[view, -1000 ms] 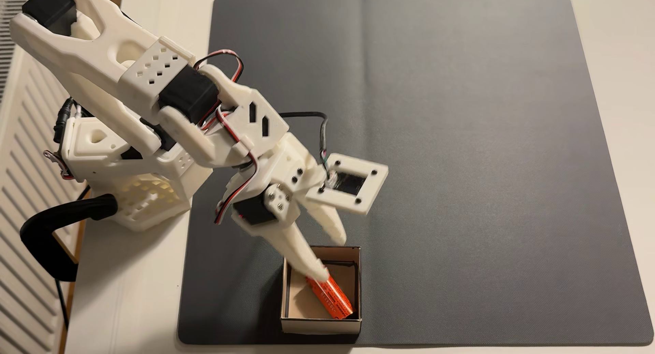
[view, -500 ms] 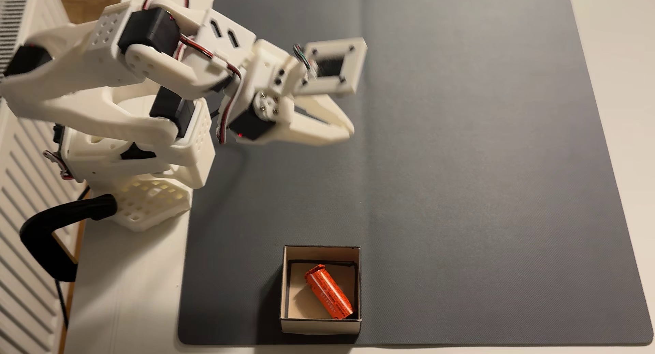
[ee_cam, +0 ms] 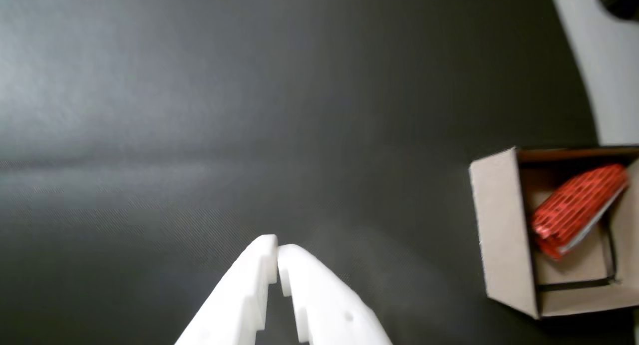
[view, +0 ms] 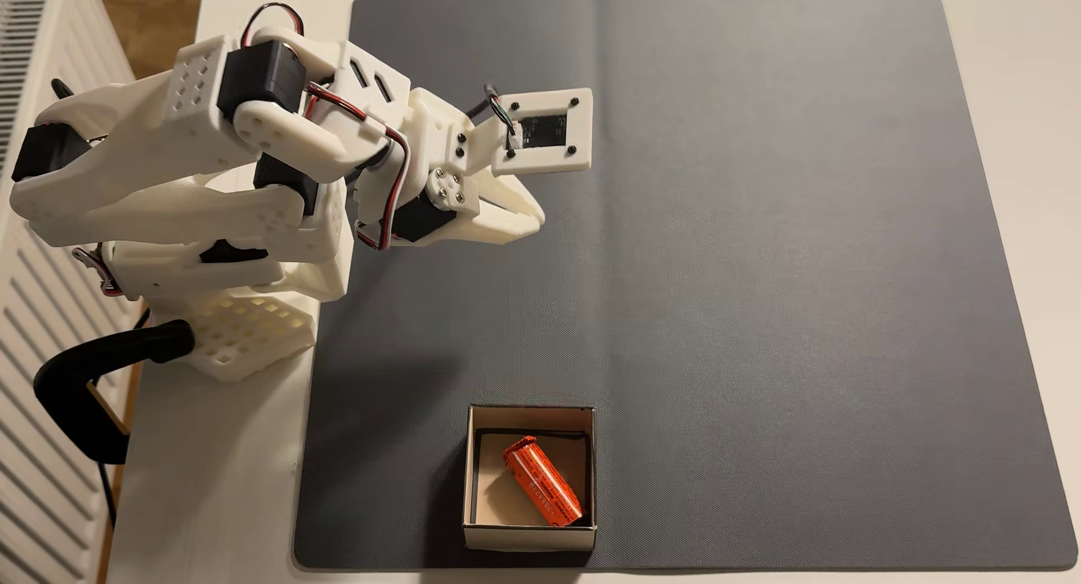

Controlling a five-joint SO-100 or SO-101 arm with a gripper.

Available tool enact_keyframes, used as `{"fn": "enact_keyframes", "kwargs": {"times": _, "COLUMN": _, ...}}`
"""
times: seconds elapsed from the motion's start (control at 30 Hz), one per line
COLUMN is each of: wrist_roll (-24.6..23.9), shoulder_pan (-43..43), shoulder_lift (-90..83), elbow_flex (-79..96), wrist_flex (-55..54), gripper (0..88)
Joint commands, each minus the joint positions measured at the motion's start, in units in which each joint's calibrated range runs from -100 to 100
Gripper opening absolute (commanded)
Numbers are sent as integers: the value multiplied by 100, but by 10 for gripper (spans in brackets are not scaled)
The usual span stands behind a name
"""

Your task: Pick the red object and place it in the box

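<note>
Gripper pinched together, holding nothing — battery lies slantwise in the box at the mat's near edge — job looks done.

In the wrist view the box runs past the right edge, so its far wall is cut off, and the red object inside it is blurred, its print unreadable. The gripper enters from the bottom edge, its base cut off. In the fixed view the print on the red object is too small to read, and the arm partly hides its own base
</note>
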Motion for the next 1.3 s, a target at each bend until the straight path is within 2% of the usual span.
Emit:
{"fn": "enact_keyframes", "kwargs": {"times": 0.0, "wrist_roll": 6, "shoulder_pan": 15, "shoulder_lift": -27, "elbow_flex": 271, "wrist_flex": 19, "gripper": 8}}
{"fn": "enact_keyframes", "kwargs": {"times": 0.3, "wrist_roll": 11, "shoulder_pan": 15, "shoulder_lift": -1, "elbow_flex": 1259, "wrist_flex": 36, "gripper": 8}}
{"fn": "enact_keyframes", "kwargs": {"times": 0.53, "wrist_roll": 11, "shoulder_pan": -89, "shoulder_lift": -1, "elbow_flex": 1277, "wrist_flex": 674, "gripper": 7}}
{"fn": "enact_keyframes", "kwargs": {"times": 1.27, "wrist_roll": 6, "shoulder_pan": -52, "shoulder_lift": -1, "elbow_flex": 1268, "wrist_flex": 683, "gripper": 7}}
